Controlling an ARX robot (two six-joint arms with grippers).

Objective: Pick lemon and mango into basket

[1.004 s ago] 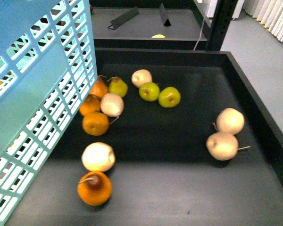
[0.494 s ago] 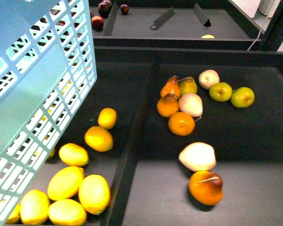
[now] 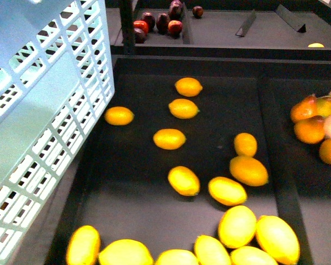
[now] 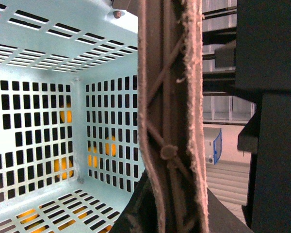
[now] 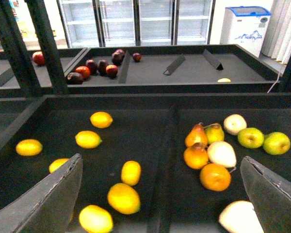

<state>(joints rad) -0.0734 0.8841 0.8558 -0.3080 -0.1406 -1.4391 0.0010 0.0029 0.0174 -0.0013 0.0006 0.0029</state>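
Your basket hangs tilted at the front view's left, its mesh showing in the left wrist view, likely held beside the fruit for a short drop; the left fingers' hold you cannot tell. The right fingers are spread empty; the lemon at lower centre has open room around, clear of the divider at right.

we read no clear text or numbers, blue mark on the white freezer too blurred
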